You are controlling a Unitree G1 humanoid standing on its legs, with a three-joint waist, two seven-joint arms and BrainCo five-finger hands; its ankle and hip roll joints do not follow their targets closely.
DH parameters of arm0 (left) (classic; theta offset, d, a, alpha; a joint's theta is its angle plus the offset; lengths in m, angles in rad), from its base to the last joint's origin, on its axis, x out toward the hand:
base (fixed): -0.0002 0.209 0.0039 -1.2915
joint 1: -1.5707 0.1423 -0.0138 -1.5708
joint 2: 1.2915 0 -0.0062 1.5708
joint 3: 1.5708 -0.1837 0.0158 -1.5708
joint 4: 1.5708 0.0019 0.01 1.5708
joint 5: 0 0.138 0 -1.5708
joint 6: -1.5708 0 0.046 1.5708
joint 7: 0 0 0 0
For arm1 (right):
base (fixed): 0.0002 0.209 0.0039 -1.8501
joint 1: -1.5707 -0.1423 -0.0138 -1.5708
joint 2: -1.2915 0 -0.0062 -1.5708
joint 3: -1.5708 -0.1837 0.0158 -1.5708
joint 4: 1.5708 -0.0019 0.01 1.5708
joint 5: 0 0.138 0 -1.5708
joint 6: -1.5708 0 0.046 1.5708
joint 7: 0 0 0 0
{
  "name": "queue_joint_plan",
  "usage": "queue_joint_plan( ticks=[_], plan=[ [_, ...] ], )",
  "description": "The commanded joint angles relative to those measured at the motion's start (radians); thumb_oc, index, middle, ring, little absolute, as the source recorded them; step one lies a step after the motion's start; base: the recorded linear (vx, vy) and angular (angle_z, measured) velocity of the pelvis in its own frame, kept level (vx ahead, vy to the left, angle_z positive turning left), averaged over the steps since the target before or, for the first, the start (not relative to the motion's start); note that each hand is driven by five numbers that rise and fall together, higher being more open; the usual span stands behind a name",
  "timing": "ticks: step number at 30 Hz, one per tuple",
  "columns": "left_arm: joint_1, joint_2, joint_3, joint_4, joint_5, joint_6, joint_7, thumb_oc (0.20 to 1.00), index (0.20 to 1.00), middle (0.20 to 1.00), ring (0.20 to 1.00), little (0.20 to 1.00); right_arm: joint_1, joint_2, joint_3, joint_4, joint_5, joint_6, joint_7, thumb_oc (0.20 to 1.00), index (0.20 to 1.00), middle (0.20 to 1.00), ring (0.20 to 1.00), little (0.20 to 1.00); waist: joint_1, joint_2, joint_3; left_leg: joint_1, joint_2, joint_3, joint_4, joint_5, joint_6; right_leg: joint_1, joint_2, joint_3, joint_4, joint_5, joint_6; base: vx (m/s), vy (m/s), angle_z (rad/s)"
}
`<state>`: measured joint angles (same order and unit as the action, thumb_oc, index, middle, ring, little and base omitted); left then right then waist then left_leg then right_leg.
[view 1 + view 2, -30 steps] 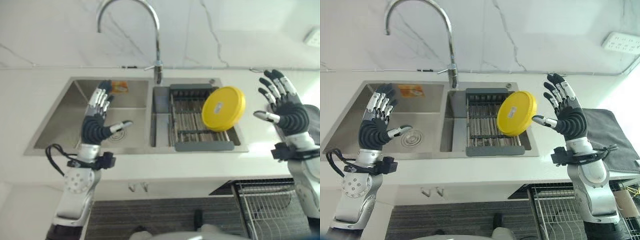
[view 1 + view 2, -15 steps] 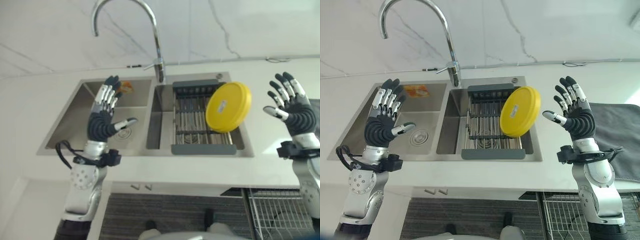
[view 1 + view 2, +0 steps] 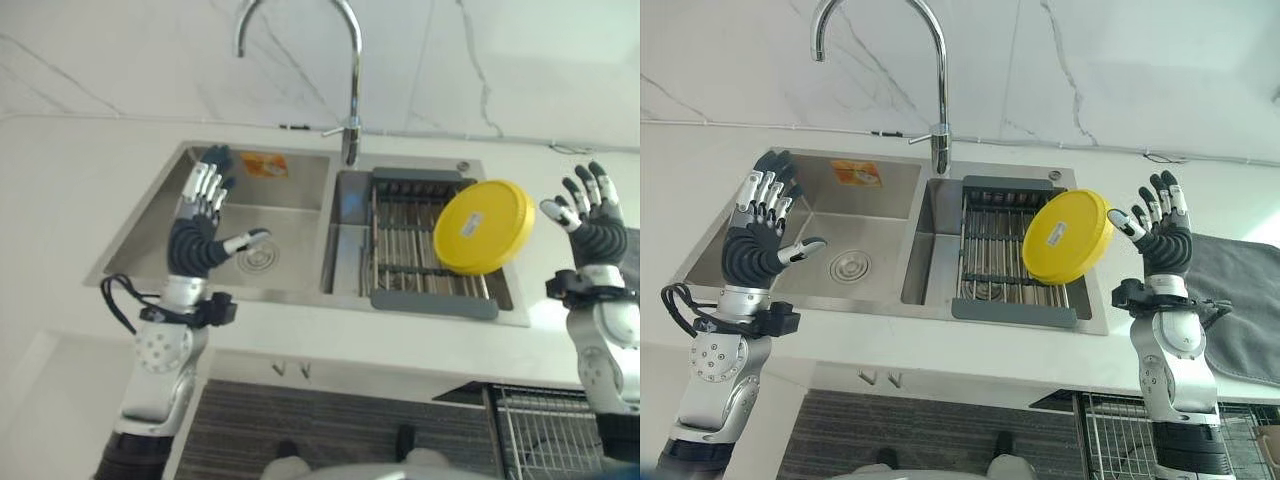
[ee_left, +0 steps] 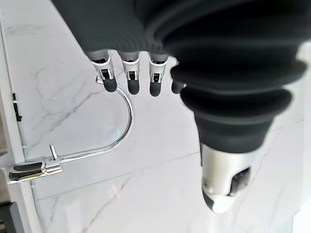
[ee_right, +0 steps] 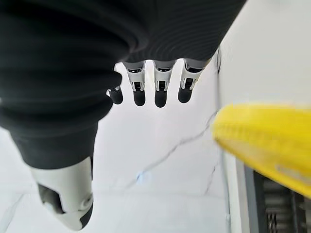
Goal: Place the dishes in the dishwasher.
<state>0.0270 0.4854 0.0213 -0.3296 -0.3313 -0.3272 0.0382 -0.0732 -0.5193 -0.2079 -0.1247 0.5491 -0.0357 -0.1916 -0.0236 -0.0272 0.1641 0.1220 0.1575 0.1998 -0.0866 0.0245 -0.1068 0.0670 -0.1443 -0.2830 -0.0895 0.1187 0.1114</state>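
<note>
**Both hands empty, yellow plate waiting in the rack**

My right hand (image 3: 1162, 232) was raised with its fingers spread wide and held nothing. Just beside its thumb, on the sink side, the yellow plate (image 3: 1067, 236) leaned on edge in the dish rack (image 3: 1012, 262), its upper rim nearest my fingertips and apart from them. My left hand (image 3: 758, 236) was likewise spread and empty, held over the left sink basin (image 3: 845, 235), with the faucet (image 3: 922, 60) rising beyond it. I judged the plate rigid, light and smooth, probably plastic and somewhat slippery, so I would take it by the free upper rim, thumb on one face and fingers on the other. The dishwasher basket (image 3: 1120, 432) sat below my right hand, under the tabletop (image 3: 970, 355) edge.
</note>
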Motion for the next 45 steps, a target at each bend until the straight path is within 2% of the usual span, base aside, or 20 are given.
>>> queue_joint_plan(
  ticks=[1, 5, 12, 15, 31, 37, 45],
  plan=[
    [-0.054, 0.050, 0.026, 0.017, 0.019, -0.031, 0.006, 1.000, 1.000, 1.000, 1.000, 1.000, -0.072, -0.038, -0.040, -0.009, -0.016, -0.061, -0.028, 1.000, 1.000, 1.000, 1.000, 1.000, -0.003, -0.019, -0.054, 0.028, 0.011, 0.012, -0.001, -0.064, 0.032, 0.036, -0.018, 0.059, 0.002, -0.073, 0.041, 0.03, -0.014, -0.03],
    [-0.053, 0.047, 0.021, 0.022, 0.019, -0.026, 0.000, 1.000, 1.000, 1.000, 1.000, 1.000, -0.081, -0.043, -0.041, 0.025, -0.034, -0.060, -0.040, 1.000, 1.000, 1.000, 1.000, 1.000, 0.003, -0.020, -0.059, 0.030, 0.012, 0.014, -0.001, -0.064, 0.033, 0.043, -0.015, 0.059, 0.002, -0.079, 0.037, 0.04, -0.009, -0.01],
    [-0.040, 0.047, 0.027, 0.028, 0.013, -0.026, -0.006, 1.000, 1.000, 1.000, 1.000, 1.000, -0.080, -0.059, -0.041, 0.084, -0.023, -0.014, -0.010, 1.000, 1.000, 1.000, 1.000, 1.000, 0.008, -0.020, -0.071, 0.031, 0.015, 0.015, -0.001, -0.062, 0.030, 0.050, -0.009, 0.059, 0.002, -0.088, 0.032, 0.03, -0.002, -0.01],
    [-0.039, 0.045, 0.030, 0.030, 0.012, -0.022, -0.012, 1.000, 1.000, 1.000, 1.000, 1.000, -0.076, -0.063, -0.037, 0.112, 0.004, 0.052, 0.037, 1.000, 1.000, 1.000, 1.000, 1.000, 0.009, -0.025, -0.069, 0.029, 0.017, 0.014, -0.001, -0.060, 0.027, 0.051, -0.006, 0.060, 0.002, -0.090, 0.030, 0.00, 0.000, 0.00],
    [-0.033, 0.045, 0.028, 0.039, -0.011, 0.013, -0.004, 1.000, 1.000, 1.000, 1.000, 1.000, -0.099, -0.094, -0.014, 0.196, 0.037, 0.211, 0.022, 1.000, 1.000, 1.000, 1.000, 1.000, 0.020, -0.032, -0.068, 0.028, 0.022, 0.021, -0.001, -0.055, 0.025, 0.058, -0.001, 0.056, 0.002, -0.092, 0.029, 0.00, 0.000, 0.00],
    [-0.031, 0.049, 0.030, 0.037, -0.010, 0.020, -0.002, 1.000, 1.000, 1.000, 1.000, 1.000, -0.105, -0.097, -0.008, 0.199, 0.061, 0.244, 0.033, 1.000, 1.000, 1.000, 1.000, 1.000, 0.022, -0.034, -0.069, 0.030, 0.023, 0.024, -0.001, -0.054, 0.025, 0.060, 0.001, 0.055, 0.002, -0.093, 0.028, 0.00, 0.000, 0.00],
    [-0.033, 0.049, 0.027, 0.031, -0.007, 0.025, 0.005, 1.000, 1.000, 1.000, 1.000, 1.000, -0.116, -0.099, 0.009, 0.189, 0.068, 0.255, 0.066, 1.000, 1.000, 1.000, 1.000, 1.000, 0.024, -0.034, -0.069, 0.030, 0.022, 0.026, -0.001, -0.053, 0.025, 0.062, 0.001, 0.052, 0.002, -0.094, 0.028, 0.00, 0.000, 0.00]
  ],
)
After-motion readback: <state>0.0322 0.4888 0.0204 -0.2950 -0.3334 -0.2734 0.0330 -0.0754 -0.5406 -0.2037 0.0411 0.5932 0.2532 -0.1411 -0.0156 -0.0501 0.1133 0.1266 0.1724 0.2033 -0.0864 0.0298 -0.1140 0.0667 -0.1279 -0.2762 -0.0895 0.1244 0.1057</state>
